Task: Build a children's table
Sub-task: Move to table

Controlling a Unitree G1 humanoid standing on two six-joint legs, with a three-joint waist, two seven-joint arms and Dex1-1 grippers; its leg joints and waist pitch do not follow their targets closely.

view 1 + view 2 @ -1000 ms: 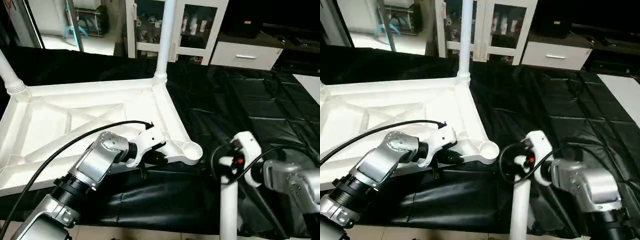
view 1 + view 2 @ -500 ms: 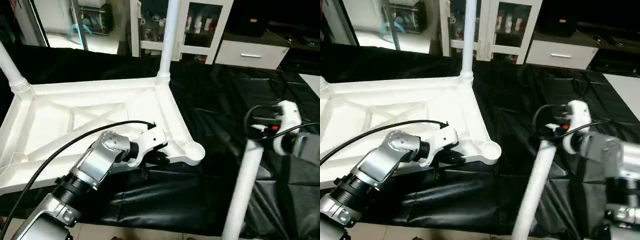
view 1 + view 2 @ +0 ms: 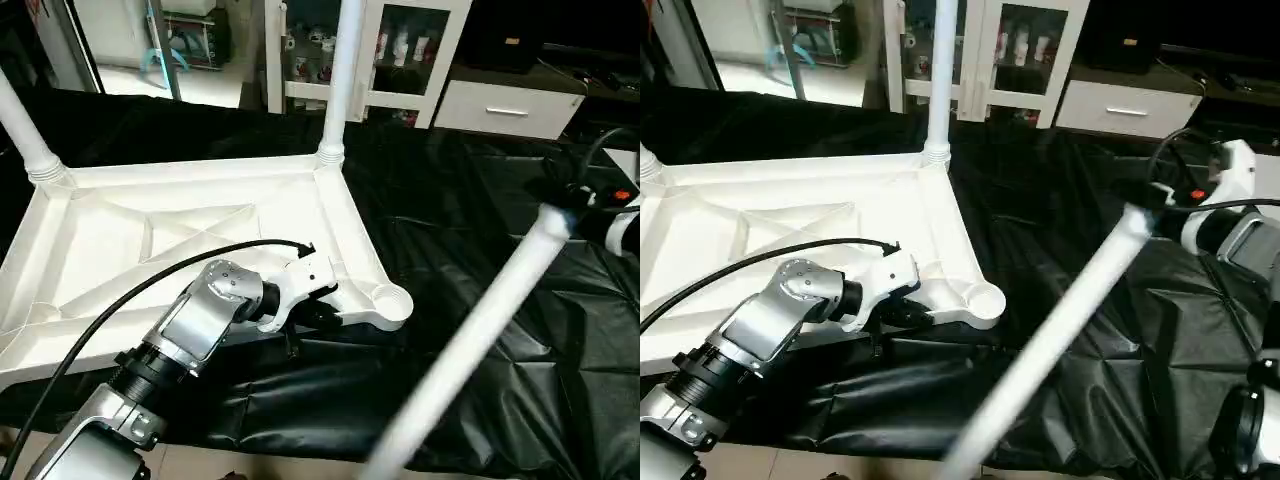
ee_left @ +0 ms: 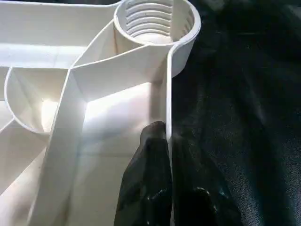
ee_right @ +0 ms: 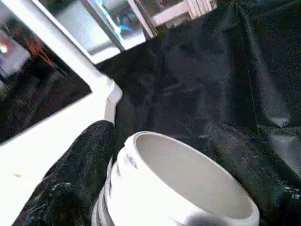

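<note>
The children's table lies upside down: its white ribbed tabletop [image 3: 190, 225] rests on the black cloth, with two white legs [image 3: 340, 70] standing in its far corner sockets. The near right socket [image 3: 388, 302] is empty and shows its thread [image 4: 155, 23]. My left gripper [image 3: 318, 312] is shut on the tabletop's near rim just beside that socket, its fingers [image 4: 150, 179] pinching the thin wall. My right gripper [image 3: 1148, 205] at the far right is shut on the threaded end [image 5: 178, 188] of a third leg [image 3: 470, 330], which slants down toward the front edge.
A black cloth [image 3: 450, 230] covers the work surface and wrinkles on the right. A white cabinet with glass doors [image 3: 400, 50] and a white drawer unit [image 3: 505, 108] stand behind. My left arm's black cable [image 3: 150, 285] arcs over the tabletop.
My right gripper has swung right and away with the leg, which went from lying low, pointing at the front edge, to a long slant. The left gripper kept its grip on the rim.
</note>
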